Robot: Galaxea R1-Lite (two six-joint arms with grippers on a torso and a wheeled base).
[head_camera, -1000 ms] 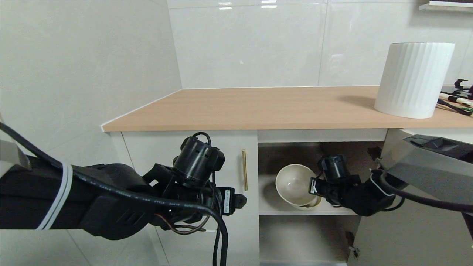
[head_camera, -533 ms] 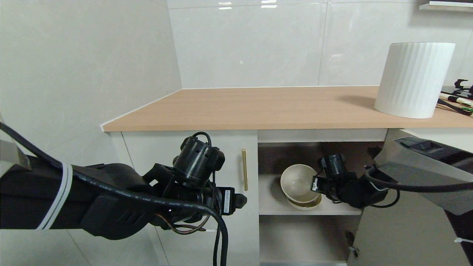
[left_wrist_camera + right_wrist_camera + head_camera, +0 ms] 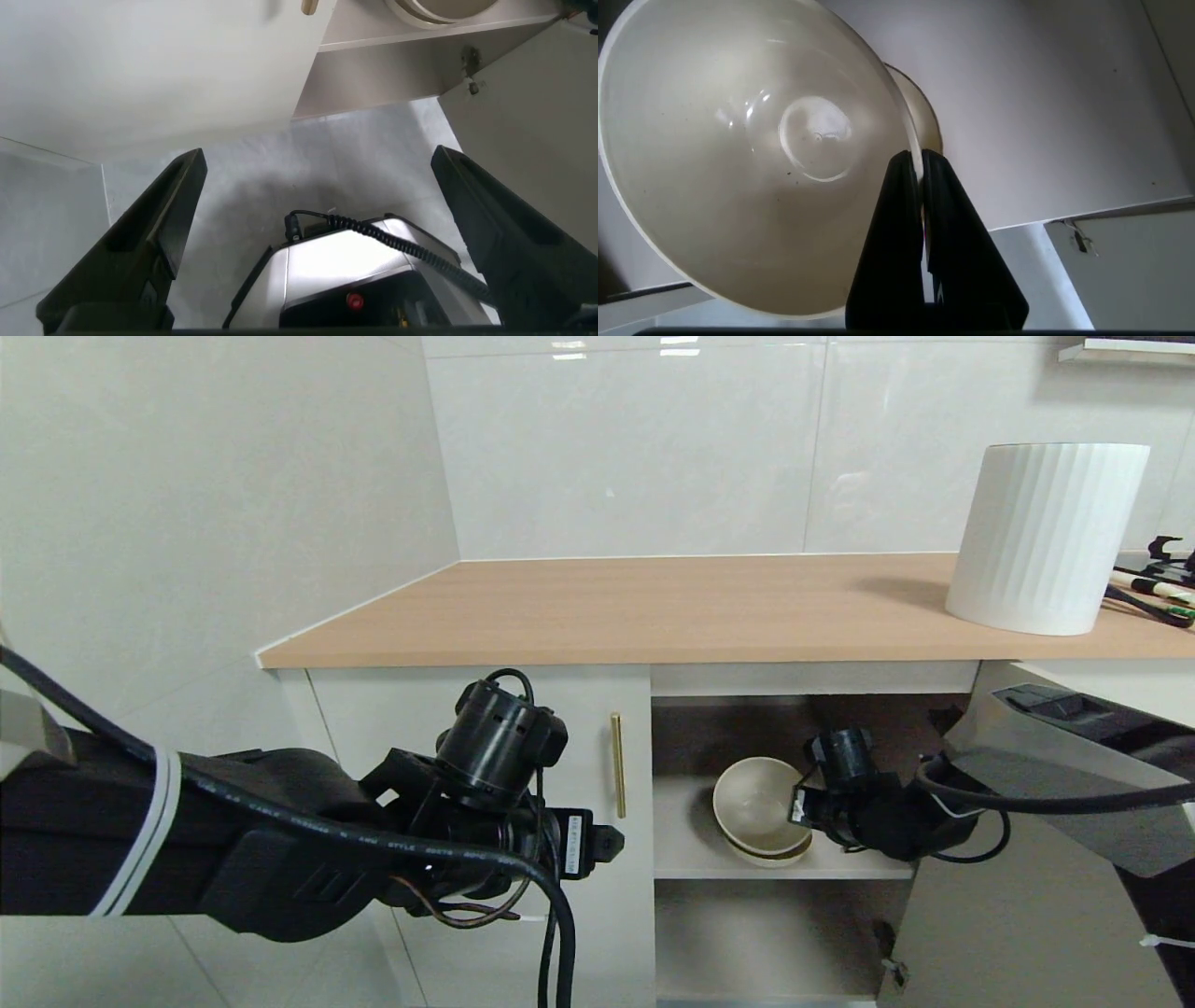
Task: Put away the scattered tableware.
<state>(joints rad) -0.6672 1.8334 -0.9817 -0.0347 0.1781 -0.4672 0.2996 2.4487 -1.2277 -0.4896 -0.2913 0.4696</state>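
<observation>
Head view: under a wooden countertop (image 3: 653, 607) a low cabinet stands with its right-hand door (image 3: 1018, 933) swung open and its left-hand door (image 3: 485, 709), with a slim brass handle (image 3: 616, 777), shut. On the upper shelf (image 3: 686, 870) inside the open half, a cream bowl (image 3: 754, 803) is tilted steeply, its hollow facing out towards the left and near side. It sits directly over a second cream bowl (image 3: 782, 854), which lies flat on the shelf towards the right. Whether the two bowls touch cannot be told. The right gripper (image 3: 801, 807) is at the tilted bowl's right-hand rim, its arm reaching into the cabinet from the right. In the right wrist view, the two dark fingers (image 3: 901, 215) are drawn close together and pinch that rim between them, one on the inside of the bowl and one on the outside. The second bowl's edge peeks out just behind the held one. In the left wrist view, the left gripper (image 3: 318, 161) hangs spread wide with nothing between its fingers, above the pale floor (image 3: 280, 177) in front of the shut door. On the countertop's far right stands a tall white ribbed container (image 3: 1046, 537), upright, with a few utensils (image 3: 1153, 590) lying just beside it at the right edge.
</observation>
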